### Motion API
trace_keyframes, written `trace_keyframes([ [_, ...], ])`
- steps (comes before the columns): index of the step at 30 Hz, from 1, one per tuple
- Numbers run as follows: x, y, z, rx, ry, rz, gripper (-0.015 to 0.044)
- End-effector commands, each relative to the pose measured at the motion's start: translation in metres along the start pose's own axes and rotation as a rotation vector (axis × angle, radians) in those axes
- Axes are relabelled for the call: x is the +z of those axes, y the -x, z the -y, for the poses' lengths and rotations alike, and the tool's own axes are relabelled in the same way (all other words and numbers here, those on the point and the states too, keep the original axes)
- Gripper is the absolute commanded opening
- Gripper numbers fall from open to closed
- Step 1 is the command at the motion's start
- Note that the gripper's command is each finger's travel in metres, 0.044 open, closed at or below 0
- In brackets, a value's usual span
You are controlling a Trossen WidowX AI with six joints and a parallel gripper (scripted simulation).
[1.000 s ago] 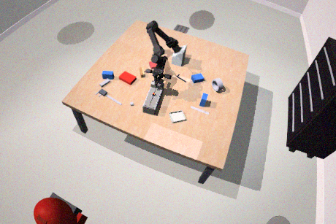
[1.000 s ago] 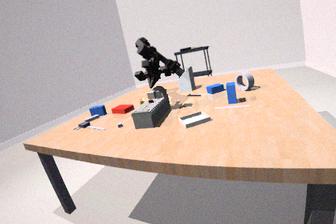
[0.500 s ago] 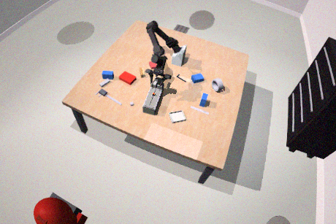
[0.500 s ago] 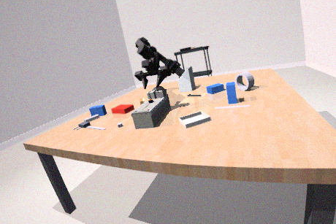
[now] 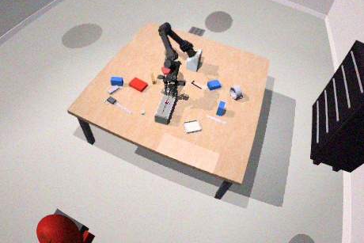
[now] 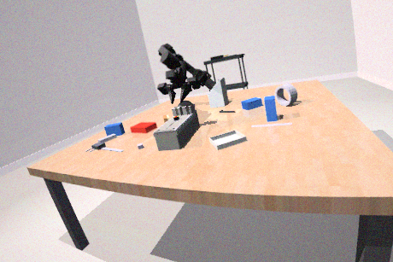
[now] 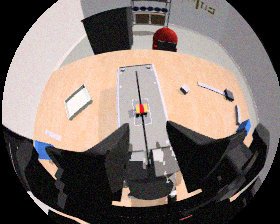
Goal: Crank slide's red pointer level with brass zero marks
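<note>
The machine is a long grey box [image 5: 161,115] [image 6: 170,142] [image 7: 128,82] with a dark slot along its top. A red pointer [image 7: 142,109] [image 5: 166,102] [image 6: 176,118] sits at the slot, with yellow patches on both sides in the wrist view; exact level with the zero marks is too small to tell. A dark round disc [image 6: 186,104] [image 7: 150,189] and grey blocky parts are at the arm's end of the box; I cannot make out the crank handle clearly. My gripper [image 5: 170,96] [image 6: 177,103] [image 7: 148,126] is open, pointing down above that end, nothing seen between its fingers.
A white tray [image 5: 192,127] [image 6: 228,140] [image 7: 78,102] lies beside the box. A red block [image 5: 138,84] [image 6: 143,127] and a blue block [image 5: 116,81] [image 6: 114,129] lie on the other side. An upright blue block [image 5: 221,108] [image 6: 271,108] and a grey ring [image 5: 236,93] stand farther off.
</note>
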State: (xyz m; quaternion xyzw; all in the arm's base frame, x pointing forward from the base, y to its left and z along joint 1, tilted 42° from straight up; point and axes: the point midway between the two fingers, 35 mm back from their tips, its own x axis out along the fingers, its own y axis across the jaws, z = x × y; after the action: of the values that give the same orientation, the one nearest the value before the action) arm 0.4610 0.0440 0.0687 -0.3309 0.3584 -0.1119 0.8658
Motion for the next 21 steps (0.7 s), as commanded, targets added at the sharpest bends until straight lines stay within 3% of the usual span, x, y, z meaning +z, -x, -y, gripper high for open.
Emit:
trace_keyframes([
  [1, 0.0000, 0.0000, 0.0000, 0.000, 0.000, 0.000, 0.0099],
  [5, 0.0000, 0.0000, 0.0000, 0.000, 0.000, 0.000, 0.0000],
  [21, 0.0000, 0.0000, -0.0001, 0.001, 0.000, 0.000, 0.0000],
])
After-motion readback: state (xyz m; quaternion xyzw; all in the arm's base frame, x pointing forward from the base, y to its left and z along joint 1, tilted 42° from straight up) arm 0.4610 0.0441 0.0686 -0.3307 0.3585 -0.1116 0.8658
